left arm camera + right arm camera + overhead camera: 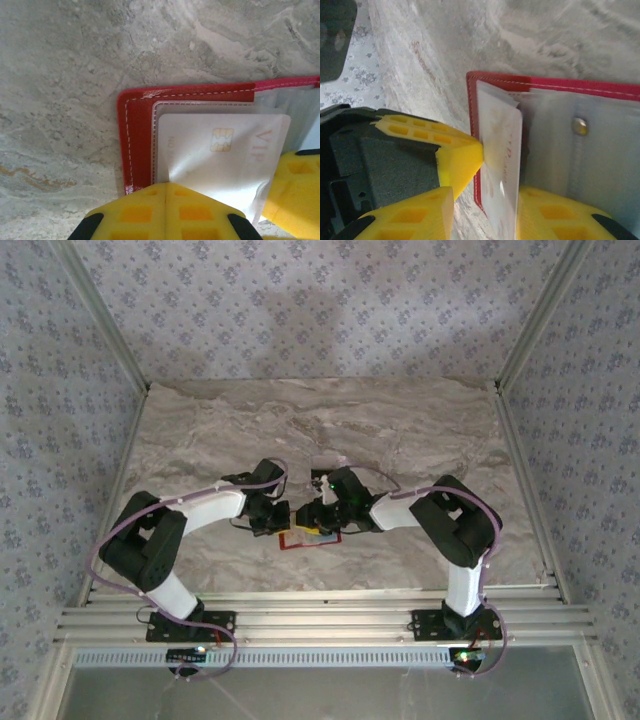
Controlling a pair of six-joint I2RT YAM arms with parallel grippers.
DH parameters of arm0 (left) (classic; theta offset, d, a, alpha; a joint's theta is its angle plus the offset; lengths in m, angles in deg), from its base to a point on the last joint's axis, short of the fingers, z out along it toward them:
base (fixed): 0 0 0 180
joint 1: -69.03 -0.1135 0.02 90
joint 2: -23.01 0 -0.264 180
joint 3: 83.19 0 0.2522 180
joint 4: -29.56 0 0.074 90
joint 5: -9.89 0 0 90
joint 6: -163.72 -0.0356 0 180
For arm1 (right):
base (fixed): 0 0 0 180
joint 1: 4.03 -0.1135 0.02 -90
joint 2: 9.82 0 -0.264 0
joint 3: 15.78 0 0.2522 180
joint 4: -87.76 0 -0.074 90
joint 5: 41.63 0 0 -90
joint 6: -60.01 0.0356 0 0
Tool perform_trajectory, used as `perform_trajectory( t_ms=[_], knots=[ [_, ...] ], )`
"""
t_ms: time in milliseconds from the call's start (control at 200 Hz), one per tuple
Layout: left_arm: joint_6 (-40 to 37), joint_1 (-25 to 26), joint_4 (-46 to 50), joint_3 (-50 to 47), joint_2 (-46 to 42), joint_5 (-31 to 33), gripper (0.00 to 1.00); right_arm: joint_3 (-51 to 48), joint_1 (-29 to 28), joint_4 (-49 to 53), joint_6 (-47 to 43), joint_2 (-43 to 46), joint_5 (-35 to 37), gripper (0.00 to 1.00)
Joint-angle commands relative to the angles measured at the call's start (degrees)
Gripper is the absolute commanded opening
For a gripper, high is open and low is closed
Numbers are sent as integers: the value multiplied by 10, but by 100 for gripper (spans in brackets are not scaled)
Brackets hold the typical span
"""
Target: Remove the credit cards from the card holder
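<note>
The red card holder (300,539) lies open on the table between my two grippers. Its stitched red edge (137,135) (560,85) frames clear inner pockets. A white credit card (215,160) (502,150) with a gold chip and reddish "VIP" lettering sits partly in a clear pocket. My left gripper (283,517) (165,186) is shut, its yellow tip (465,152) pressed against the holder's edge beside the card. My right gripper (315,523) (485,200) is open, jaws either side of the card and the holder's edge. One of its fingers (295,192) touches the card's side.
A metal snap stud (579,126) sits on the holder's clear pocket panel. The marbled table top (400,430) stretches behind the grippers. Aluminium rails (320,620) run along the near edge, and patterned walls stand on three sides.
</note>
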State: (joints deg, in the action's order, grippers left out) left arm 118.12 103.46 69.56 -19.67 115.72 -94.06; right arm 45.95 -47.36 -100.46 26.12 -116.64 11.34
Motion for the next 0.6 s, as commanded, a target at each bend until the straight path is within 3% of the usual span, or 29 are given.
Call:
perform_trajectory(
  t_ms=[0, 400, 595],
  knots=[
    [-8, -2, 11, -11, 12, 5, 6, 17, -8, 6, -6, -2, -26, 37],
    [-14, -1, 27, -10, 9, 17, 7, -20, 1, -43, 16, 30, -8, 20],
    [-14, -2, 30, -3, 12, 15, 7, -39, 10, -48, 19, 44, 2, 19]
  ],
)
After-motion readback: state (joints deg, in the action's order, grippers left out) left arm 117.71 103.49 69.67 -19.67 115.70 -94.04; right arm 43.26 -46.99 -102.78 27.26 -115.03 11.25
